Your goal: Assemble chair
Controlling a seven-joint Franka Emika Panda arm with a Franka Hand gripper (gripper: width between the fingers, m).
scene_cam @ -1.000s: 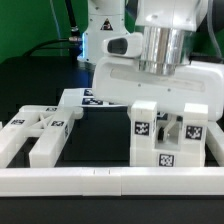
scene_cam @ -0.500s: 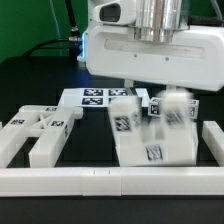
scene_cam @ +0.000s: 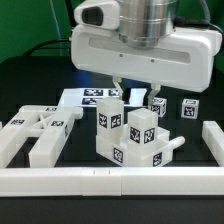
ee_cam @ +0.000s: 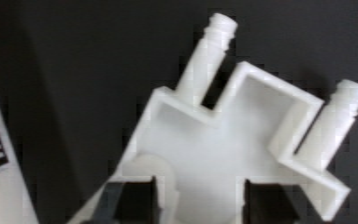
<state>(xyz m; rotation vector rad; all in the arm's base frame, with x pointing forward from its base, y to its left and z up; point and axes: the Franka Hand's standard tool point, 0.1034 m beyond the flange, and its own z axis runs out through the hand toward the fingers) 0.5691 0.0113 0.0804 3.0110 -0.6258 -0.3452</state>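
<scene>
Two pegs (ee_cam: 208,55) project from the tilted white chair block (scene_cam: 130,140) below the empty end effector (scene_cam: 135,93); leg bars (scene_cam: 35,135) lie nearby.

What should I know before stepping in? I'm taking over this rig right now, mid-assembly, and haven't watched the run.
Gripper: partly open and empty, above the pegged chair block near the middle of the table. The block rests on the table.
The wrist view shows two pegs sticking out of the block, both bare.
Leg parts lie loose at the exterior view's left. Another tagged piece sits further back at the right. The marker board lies behind the block.
Done: block on the table.
Left: nothing sits on the pegs yet, so most of the joining likely remains.
</scene>
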